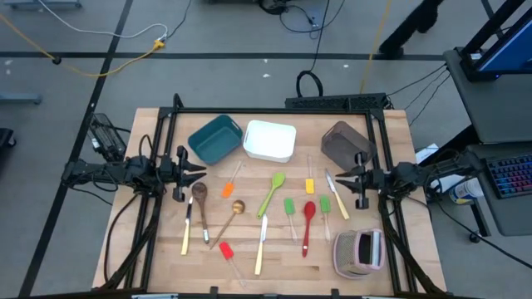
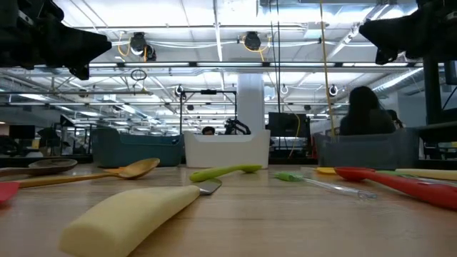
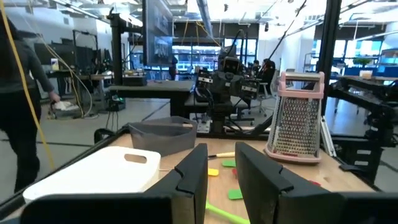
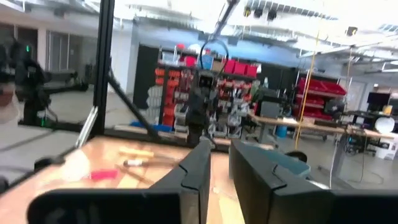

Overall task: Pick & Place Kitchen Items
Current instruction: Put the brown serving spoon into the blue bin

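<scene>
- The right gripper, fingers a little apart and empty, hangs just beside the pale-handled knife;
- its long axis runs past the fingertips;
- the left gripper, slightly apart, waits farther off.

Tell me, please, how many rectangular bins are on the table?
3, in a row along the far edge: teal bin on the left, white bin in the middle, brown bin on the right. None seems hidden.

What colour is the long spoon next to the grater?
Red. The long spoon shows best in the high view, left of the grater.
</scene>
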Controlling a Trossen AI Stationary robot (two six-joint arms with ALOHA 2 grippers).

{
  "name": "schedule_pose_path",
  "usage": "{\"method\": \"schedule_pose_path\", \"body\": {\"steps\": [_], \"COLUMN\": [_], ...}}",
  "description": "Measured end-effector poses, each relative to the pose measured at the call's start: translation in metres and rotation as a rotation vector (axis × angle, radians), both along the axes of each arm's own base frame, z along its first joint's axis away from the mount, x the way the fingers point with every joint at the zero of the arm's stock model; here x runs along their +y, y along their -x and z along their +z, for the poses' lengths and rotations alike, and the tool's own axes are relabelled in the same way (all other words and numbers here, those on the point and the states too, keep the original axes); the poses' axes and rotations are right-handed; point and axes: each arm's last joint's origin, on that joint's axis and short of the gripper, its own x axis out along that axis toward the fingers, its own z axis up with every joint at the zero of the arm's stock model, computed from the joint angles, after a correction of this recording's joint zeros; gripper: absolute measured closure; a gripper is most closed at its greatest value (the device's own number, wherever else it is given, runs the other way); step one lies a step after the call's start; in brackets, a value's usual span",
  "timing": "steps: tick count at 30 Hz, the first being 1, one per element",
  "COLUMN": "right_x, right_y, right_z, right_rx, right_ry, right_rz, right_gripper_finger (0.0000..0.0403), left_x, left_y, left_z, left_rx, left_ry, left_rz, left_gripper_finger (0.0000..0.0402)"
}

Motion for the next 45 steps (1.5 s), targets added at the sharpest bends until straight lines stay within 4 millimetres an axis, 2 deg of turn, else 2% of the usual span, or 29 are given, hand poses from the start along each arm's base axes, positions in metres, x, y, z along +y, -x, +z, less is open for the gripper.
{"method": "schedule_pose_path", "body": {"steps": [5, 13, 18, 26, 32, 36, 41, 45], "right_x": [0.000, -0.003, -0.006, -0.009, -0.011, -0.012, -0.015, -0.016], "right_y": [-0.002, -0.010, -0.013, -0.019, -0.029, -0.040, -0.052, -0.056], "right_z": [0.006, 0.003, 0.007, 0.012, 0.006, 0.018, 0.017, 0.020], "right_rx": [-0.061, -0.022, -0.076, -0.145, -0.070, -0.061, -0.016, -0.047], "right_ry": [0.009, -0.031, -0.071, -0.103, -0.046, -0.013, -0.009, -0.017], "right_rz": [-0.008, -0.043, -0.065, -0.098, -0.134, -0.154, -0.182, -0.192], "right_gripper_finger": [0.0322, 0.0240, 0.0213, 0.0219, 0.0220, 0.0218, 0.0224, 0.0226], "left_x": [0.000, 0.000, 0.000, 0.001, 0.002, 0.002, 0.003, 0.004], "left_y": [0.000, 0.000, 0.001, 0.002, 0.004, 0.005, 0.004, -0.002], "left_z": [0.000, 0.000, 0.004, 0.009, 0.017, 0.025, 0.032, 0.034], "left_rx": [0.003, 0.000, -0.038, -0.091, -0.117, -0.137, -0.119, -0.067], "left_ry": [-0.068, -0.043, -0.038, -0.003, 0.003, -0.015, -0.028, -0.034], "left_rz": [0.011, 0.008, 0.008, 0.040, 0.059, 0.064, 0.094, 0.168], "left_gripper_finger": [0.0314, 0.0314, 0.0313, 0.0313, 0.0313, 0.0313, 0.0313, 0.0313]}}
